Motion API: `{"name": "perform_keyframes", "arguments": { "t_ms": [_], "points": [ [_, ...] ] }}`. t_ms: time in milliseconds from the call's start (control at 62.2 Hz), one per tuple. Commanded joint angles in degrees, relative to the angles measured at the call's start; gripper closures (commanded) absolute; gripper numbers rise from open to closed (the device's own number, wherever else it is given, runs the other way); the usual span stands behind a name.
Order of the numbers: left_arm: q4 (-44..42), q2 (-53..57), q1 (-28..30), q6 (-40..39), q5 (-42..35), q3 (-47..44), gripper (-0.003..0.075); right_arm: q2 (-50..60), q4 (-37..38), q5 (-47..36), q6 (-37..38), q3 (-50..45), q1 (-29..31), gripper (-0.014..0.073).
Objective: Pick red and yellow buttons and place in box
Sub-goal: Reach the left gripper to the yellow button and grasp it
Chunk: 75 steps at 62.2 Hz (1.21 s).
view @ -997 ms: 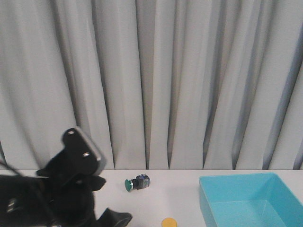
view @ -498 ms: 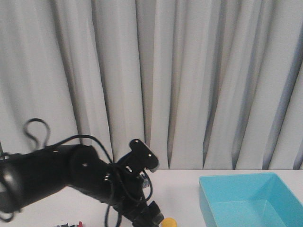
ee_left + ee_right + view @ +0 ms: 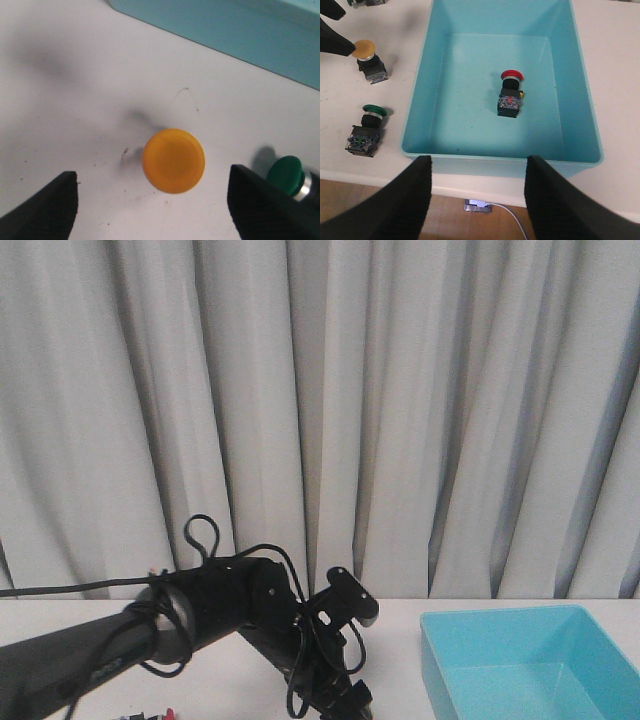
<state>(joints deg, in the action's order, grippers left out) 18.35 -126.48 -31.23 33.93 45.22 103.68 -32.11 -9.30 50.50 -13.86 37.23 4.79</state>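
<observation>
One button left to bag: left gripper (image 3: 152, 210) is spread wide, fingers either side of the yellow button (image 3: 173, 160), nothing pinched, no contact visible. Cap sits roughly centred between the fingertips in the left wrist view, slightly toward the right-hand one.

Risks as I read it:
- Cap is round and smooth; closing on the cap alone could squirt it out. Better to get down onto the dark body under it.
- Green button (image 3: 287, 176) lies just beside the yellow one, close to one finger (image 3: 270, 207). A finger landing on it would shove it or block the close.
- Button stands on its body and looks top-heavy, so an off-centre touch could tip it.

Red button (image 3: 511, 93) is already inside the turquoise box (image 3: 414, 122), on its side near the middle of the floor. Box is to the right of the yellow button, apart from it.

Right gripper (image 3: 477, 200) also spread, empty, hanging over the box's near edge.
</observation>
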Motion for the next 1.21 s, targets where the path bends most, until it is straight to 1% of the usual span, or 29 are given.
{"name": "perform_keyframes", "arguments": {
  "t_ms": [0, 129, 273, 547, 643, 707, 1061, 1190],
  "points": [
    [0.98, 0.61, -0.17, -0.30, 1.65, 5.32, 0.0134, -0.16, -0.45, -3.02, -0.47, 1.47, 0.14, 0.0193],
    [1.04, -2.73, -0.17, -0.24, 3.76, 8.71, 0.0134, -0.16, -0.45, -3.02, -0.47, 1.47, 0.14, 0.0193],
    [1.04, -5.26, -0.67, 0.60, 4.01, 10.63, 0.0134, -0.16, -0.45, -3.02, -0.47, 1.47, 0.14, 0.0193],
    [1.46, -7.45, -1.99, 4.75, 2.26, 10.70, 0.0134, -0.16, -0.45, -3.02, -0.47, 1.47, 0.14, 0.0193],
    [1.46, -7.45, -1.92, 5.12, 1.90, 10.70, 0.0147, -0.16, -0.45, -3.04, -0.47, 1.47, 0.14, 0.0193],
    [1.41, -7.45, -1.92, 5.17, 1.86, 10.70, 0.0164, -0.16, -0.45, -3.04, -0.47, 1.47, 0.14, 0.0193],
    [1.46, -7.45, -1.92, 5.17, 2.35, 10.70, 0.0369, -0.16, -0.45, -3.04, -0.47, 1.47, 0.14, 0.0193],
    [1.46, -7.45, -1.92, 5.17, 2.52, 10.70, 0.0423, -0.16, -0.45, -3.04, -0.47, 1.47, 0.14, 0.0193]
  ]
}}
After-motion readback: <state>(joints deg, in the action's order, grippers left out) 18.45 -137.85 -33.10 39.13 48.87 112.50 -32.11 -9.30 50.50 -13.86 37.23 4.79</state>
